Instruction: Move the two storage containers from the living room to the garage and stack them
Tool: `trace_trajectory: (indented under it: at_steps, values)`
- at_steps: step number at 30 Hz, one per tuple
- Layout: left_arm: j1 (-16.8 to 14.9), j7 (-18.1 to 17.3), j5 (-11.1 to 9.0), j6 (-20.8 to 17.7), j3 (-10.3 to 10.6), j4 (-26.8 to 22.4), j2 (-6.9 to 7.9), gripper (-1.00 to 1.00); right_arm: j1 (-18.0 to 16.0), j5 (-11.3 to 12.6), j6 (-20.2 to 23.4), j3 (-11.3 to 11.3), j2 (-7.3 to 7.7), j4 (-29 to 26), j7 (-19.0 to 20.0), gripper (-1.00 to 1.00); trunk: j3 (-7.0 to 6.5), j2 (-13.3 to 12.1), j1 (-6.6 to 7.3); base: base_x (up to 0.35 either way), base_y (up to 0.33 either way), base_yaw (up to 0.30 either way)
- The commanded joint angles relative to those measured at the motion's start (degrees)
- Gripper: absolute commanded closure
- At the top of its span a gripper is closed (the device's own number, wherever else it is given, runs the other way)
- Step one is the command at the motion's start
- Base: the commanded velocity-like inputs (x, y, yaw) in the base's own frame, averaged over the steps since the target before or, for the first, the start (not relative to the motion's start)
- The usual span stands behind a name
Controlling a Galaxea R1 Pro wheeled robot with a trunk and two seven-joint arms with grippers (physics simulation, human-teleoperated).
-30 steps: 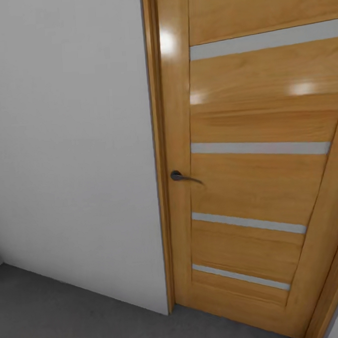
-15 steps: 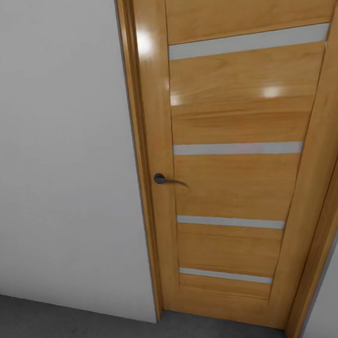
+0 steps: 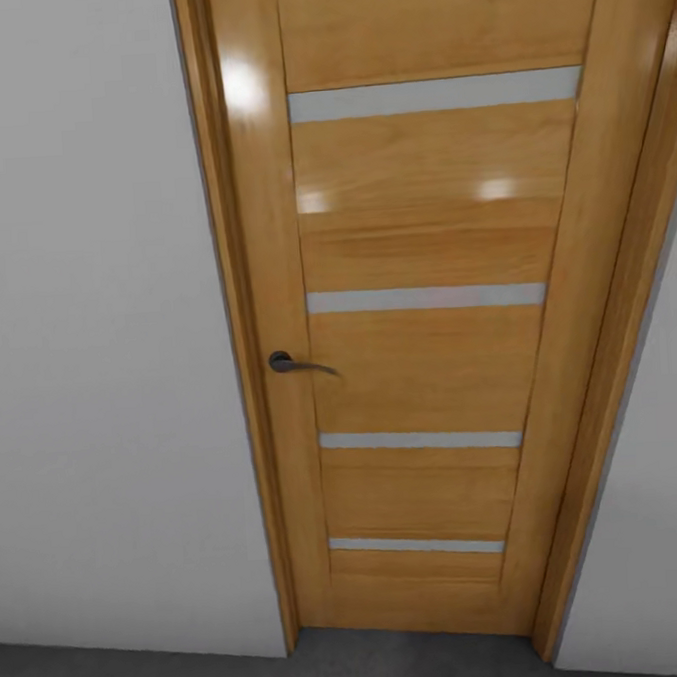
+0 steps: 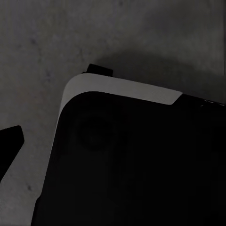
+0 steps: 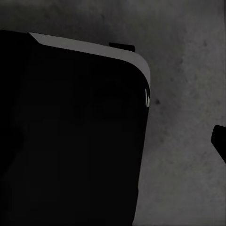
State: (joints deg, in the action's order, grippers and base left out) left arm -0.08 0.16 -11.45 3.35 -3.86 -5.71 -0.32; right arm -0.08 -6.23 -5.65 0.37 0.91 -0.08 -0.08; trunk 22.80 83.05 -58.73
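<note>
A closed wooden door [image 3: 417, 304] with four pale strips stands straight ahead, framed by white wall [image 3: 87, 324] on both sides. Its dark handle [image 3: 295, 363] sits near the left edge. A narrow band of grey floor [image 3: 149, 676] runs below. Both wrist views look down on mottled concrete beside the robot's black base [image 4: 132, 165]; whether either gripper is open cannot be told.

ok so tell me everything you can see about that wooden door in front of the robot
The door is glossy honey-coloured wood with visible grain, crossed by four narrow pale grey horizontal strips. A dark metal lever handle sits on its left edge at mid height, pointing right. It looks shut, set in a matching wood frame between plain white walls. Bright light spots reflect off its upper part. Its bottom meets the dark grey floor.
</note>
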Motion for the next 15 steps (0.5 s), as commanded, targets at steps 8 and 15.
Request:
trace_trajectory:
  at_steps: [8,15]
  values:
    - [0.0,0.0,-0.1,0.2,-0.4,0.0,-0.05,-1.0,0.0,-0.7,-0.1,-0.1,0.06,0.0,0.0,-1.0,0.05,0.0,0.0,0.0,0.0,-0.047]
    - [0.0,0.0,-0.1,0.2,-0.4,-0.1,-0.11,-1.0,0.0,-0.7,0.1,-0.1,0.06,0.0,0.0,-1.0,0.05,0.0,0.0,0.0,0.0,-0.002]
